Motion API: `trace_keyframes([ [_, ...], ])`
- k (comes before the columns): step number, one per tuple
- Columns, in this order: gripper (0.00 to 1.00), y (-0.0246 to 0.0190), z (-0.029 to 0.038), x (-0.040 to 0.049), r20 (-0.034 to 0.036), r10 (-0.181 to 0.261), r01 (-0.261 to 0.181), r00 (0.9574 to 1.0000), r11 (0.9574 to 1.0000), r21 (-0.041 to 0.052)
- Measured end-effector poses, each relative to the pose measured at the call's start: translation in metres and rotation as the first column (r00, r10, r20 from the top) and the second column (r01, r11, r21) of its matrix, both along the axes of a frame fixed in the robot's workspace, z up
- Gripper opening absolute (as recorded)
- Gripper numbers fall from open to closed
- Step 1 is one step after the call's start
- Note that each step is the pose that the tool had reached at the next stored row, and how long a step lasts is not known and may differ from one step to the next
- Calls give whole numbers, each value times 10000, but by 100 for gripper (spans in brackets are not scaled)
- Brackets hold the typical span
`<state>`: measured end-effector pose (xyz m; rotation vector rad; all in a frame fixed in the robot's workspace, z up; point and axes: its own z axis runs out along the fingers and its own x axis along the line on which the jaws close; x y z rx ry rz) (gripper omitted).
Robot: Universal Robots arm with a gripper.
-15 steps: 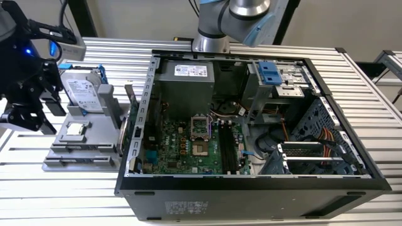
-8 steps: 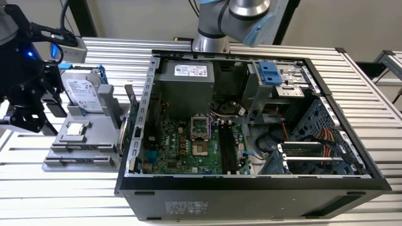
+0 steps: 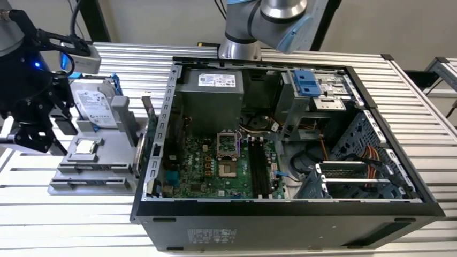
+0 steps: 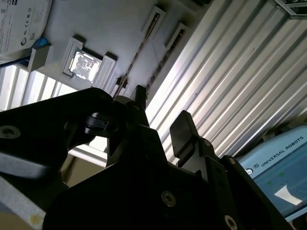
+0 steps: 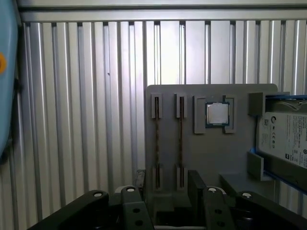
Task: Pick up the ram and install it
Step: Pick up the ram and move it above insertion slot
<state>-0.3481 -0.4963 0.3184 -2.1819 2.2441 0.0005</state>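
Your fingers [image 5: 139, 178] stand apart, holding nothing, hovering over the grey holder [image 5: 211, 153] on the tabletop [image 5: 72, 120]. Just beyond them the ram [image 5: 181, 139] stands on edge in its slot, a twin stick [image 5: 157, 139] just beside it. Expect it to be light, stiff and fragile: pinch the flat faces mid-length, gently.

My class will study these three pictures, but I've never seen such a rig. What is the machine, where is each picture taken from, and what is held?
A robot arm stands beside an open computer case on a ribbed metal table. The exterior view watches from outside; both wrist views ride on the arm. The first wrist view looks onto a grey tray carrying a processor chip, a hard drive and two thin ram sticks standing on edge in slots. The black jaws stand open near the tray, holding nothing.
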Motion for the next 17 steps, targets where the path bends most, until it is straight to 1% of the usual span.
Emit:
trace_keyframes([
  [17,100,0,-75,4,1,1,-1,10000,10000,0],
])
